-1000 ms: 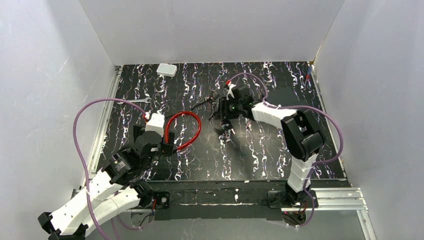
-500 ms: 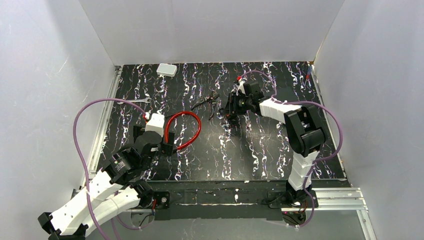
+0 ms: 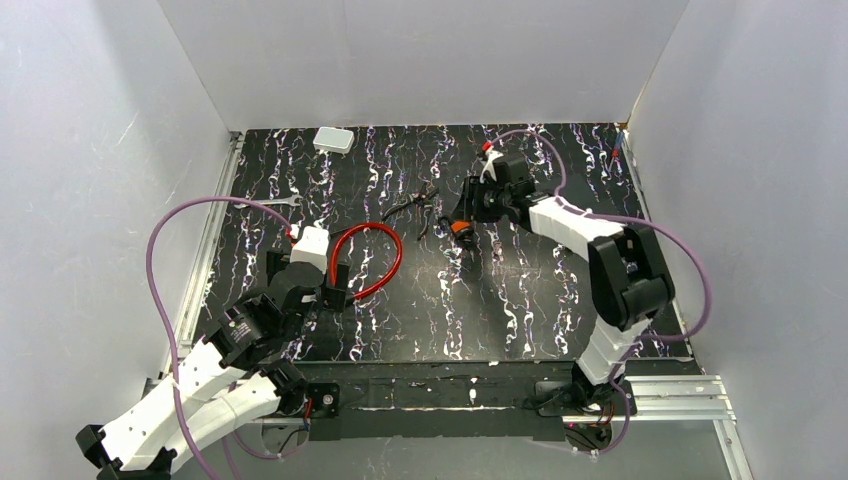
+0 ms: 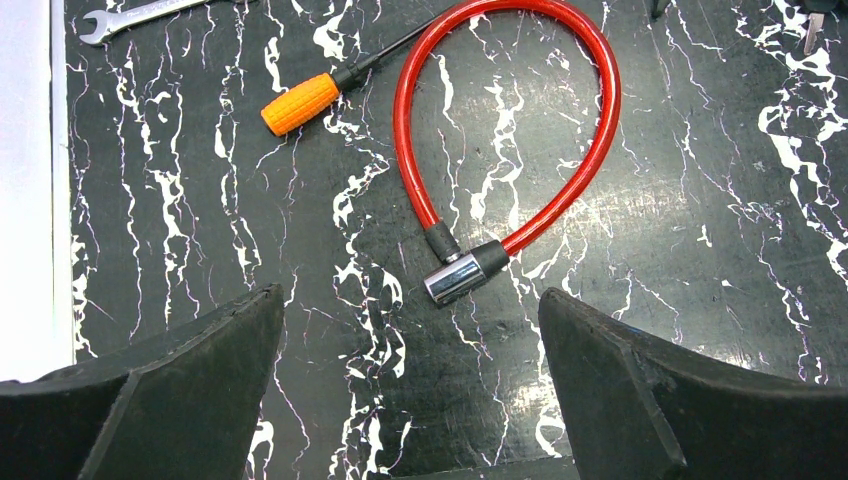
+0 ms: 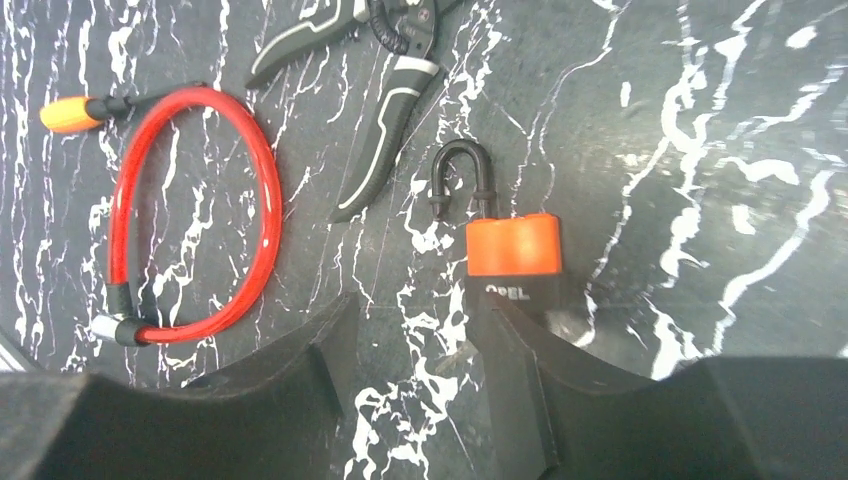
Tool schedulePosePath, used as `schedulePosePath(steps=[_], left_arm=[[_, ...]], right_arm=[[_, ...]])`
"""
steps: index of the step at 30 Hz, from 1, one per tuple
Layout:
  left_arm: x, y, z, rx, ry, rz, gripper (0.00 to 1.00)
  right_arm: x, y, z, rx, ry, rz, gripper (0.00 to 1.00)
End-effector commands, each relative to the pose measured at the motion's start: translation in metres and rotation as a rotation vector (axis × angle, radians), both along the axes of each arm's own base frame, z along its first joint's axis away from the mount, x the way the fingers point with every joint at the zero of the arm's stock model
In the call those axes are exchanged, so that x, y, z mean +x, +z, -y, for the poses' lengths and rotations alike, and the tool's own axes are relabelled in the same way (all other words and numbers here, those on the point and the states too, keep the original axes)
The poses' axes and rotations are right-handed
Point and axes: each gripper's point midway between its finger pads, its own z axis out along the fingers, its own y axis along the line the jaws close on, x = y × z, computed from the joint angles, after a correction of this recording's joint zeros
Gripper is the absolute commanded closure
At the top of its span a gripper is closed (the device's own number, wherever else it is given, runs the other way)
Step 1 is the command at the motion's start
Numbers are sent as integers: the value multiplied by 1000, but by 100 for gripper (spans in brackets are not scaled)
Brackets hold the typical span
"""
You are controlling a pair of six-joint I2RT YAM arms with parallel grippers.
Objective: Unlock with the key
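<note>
Over near the middle of the black marbled table [image 3: 520, 310], the right gripper [image 5: 412, 305] is reaching out low, jaws partway apart with only bare tabletop showing in the gap, so it's not pinching anything. An orange-and-black padlock [image 5: 512, 245] lies right at the tip of one finger, shackle pointing away, its lower end tucked behind that finger. Black-handled pliers [image 5: 385, 110] sit just beyond it. The left gripper [image 4: 410, 298] is spread as wide as it goes and holding nothing, hanging over the near-left part of the table with the red cable lock [image 4: 600, 110] looped out ahead of it. An orange-handled screwdriver [image 4: 300, 103] lies just beside the loop, and a wrench [image 4: 130, 15] lies further out. The key [image 4: 809, 30] barely peeks in at the top right edge of the left wrist view, on the table well past the cable lock, and neither gripper is touching it.
</note>
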Motion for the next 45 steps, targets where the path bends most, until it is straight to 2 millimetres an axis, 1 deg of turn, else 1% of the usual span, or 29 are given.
schedulePosePath(steps=[1, 4, 6, 8, 12, 16, 20, 29, 35, 43, 45], left_arm=[[3, 6, -2, 2, 11, 15, 2], [3, 6, -1, 5, 8, 12, 2], [3, 5, -1, 7, 7, 11, 2], [3, 5, -1, 7, 8, 10, 2], [3, 6, -1, 4, 6, 12, 2], [3, 6, -2, 7, 8, 14, 2], [2, 7, -3, 5, 9, 15, 2], [1, 8, -3, -5, 6, 19, 2], [1, 8, -3, -9, 5, 22, 2], [0, 10, -3, -16, 4, 28, 2], [1, 10, -3, -18, 5, 29, 2]], right_arm=[[1, 30, 35, -106, -132, 99, 44], [-10, 23, 70, -230, -238, 97, 43], [-16, 20, 89, -286, -297, 103, 43], [-22, 14, 101, -322, -332, 102, 42], [-33, -1, 111, -365, -352, 56, 42], [-36, -9, 112, -373, -356, 30, 45], [-36, -15, 108, -362, -353, 10, 47], [-31, -39, 99, -346, -344, -31, 51], [-25, -47, 96, -349, -337, -34, 54], [-24, -57, 96, -362, -335, -39, 58], [-24, -59, 96, -362, -335, -38, 61]])
